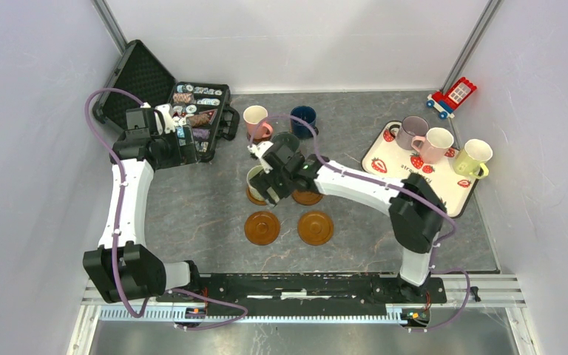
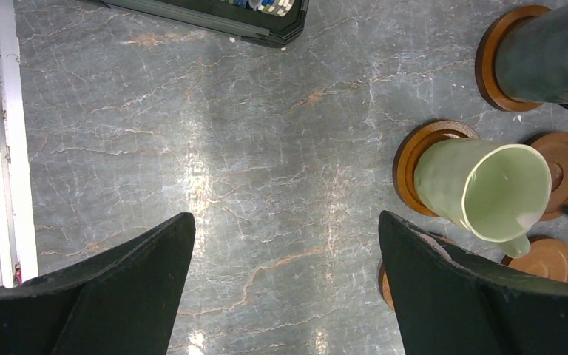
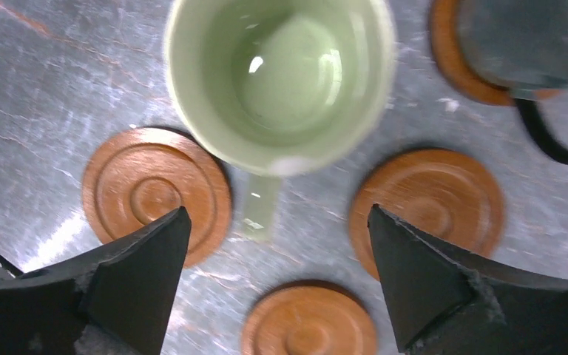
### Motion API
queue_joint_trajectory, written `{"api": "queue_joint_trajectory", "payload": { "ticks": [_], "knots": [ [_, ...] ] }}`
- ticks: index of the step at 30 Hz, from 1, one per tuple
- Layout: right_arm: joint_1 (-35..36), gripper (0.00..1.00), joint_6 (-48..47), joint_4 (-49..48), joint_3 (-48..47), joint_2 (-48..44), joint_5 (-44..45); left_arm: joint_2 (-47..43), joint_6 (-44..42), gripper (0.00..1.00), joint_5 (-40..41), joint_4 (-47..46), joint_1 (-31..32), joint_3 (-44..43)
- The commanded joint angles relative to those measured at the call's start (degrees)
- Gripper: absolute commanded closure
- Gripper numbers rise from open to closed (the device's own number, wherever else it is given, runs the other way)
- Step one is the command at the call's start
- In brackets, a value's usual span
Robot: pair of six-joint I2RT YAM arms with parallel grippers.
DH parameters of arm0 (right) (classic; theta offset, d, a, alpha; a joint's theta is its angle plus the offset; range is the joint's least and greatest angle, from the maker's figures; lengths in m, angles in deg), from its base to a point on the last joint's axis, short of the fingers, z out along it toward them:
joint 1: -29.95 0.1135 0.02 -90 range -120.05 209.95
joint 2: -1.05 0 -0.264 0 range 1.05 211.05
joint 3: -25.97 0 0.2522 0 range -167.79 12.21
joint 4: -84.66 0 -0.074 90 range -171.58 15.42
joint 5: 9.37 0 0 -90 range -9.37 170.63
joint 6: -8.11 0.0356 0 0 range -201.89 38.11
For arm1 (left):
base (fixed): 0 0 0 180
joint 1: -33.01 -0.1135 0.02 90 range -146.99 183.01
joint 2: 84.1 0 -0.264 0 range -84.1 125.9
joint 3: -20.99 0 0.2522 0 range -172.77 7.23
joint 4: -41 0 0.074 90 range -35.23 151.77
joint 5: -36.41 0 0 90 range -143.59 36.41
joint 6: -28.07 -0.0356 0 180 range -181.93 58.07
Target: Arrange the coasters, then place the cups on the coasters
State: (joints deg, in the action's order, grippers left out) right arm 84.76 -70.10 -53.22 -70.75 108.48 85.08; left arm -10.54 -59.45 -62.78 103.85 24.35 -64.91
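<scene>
The light green cup (image 3: pixel 281 74) stands upright on a coaster (image 2: pixel 410 166), its handle toward my right gripper (image 3: pixel 277 209). That gripper hangs open just above and behind the cup, holding nothing; it is also seen from above (image 1: pixel 270 185). Three bare coasters (image 3: pixel 155 192) (image 3: pixel 429 207) (image 3: pixel 310 322) lie around it. A dark grey-green cup (image 2: pixel 547 52) sits on another coaster (image 2: pixel 488 66). Pink (image 1: pixel 255 122) and navy (image 1: pixel 303 118) cups stand further back. My left gripper (image 2: pixel 286 216) is open over bare table, up by the black case (image 1: pixel 170 122).
A white strawberry-print tray (image 1: pixel 384 166) at the right holds mauve-grey (image 1: pixel 412 132), pale pink (image 1: pixel 436 144) and cream-yellow (image 1: pixel 473 159) cups. An open black case (image 1: pixel 148 81) of small items lies at the back left. A toy block vehicle (image 1: pixel 452 96) sits at the back right.
</scene>
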Motion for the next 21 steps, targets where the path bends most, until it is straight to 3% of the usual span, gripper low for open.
{"api": "queue_joint_trajectory", "payload": {
  "ticks": [1,3,6,8,14,17,21],
  "knots": [
    [-6.30,0.02,-9.55,1.46,0.61,-10.12,-1.24,-2.02,-1.16,0.00,-1.73,-1.77,-0.28,-0.79],
    [-10.78,0.02,-14.83,1.77,1.19,-13.66,-7.84,-2.53,-2.38,0.00,-2.51,-2.29,-0.29,-1.07],
    [-21.74,0.02,-15.53,3.43,0.23,-17.41,-22.33,-1.92,-5.42,0.00,-2.18,-2.40,-0.27,-3.17],
    [-28.32,0.02,-14.84,3.79,0.25,-19.30,-24.30,-1.34,-5.32,0.00,-1.62,-2.60,-0.29,-4.42],
    [-44.71,0.02,-11.92,4.42,3.31,-21.71,-10.15,-0.39,-3.13,0.00,-2.49,-4.96,-0.30,-3.63],
    [-49.96,0.02,-3.57,4.71,2.71,-19.07,0.56,0.84,-3.07,0.00,-2.03,-4.96,-0.30,-3.61],
    [-54.24,0.02,0.35,5.09,1.48,-16.34,8.69,1.79,-1.41,0.00,-1.34,-4.96,-0.29,-4.42]
  ]
}}
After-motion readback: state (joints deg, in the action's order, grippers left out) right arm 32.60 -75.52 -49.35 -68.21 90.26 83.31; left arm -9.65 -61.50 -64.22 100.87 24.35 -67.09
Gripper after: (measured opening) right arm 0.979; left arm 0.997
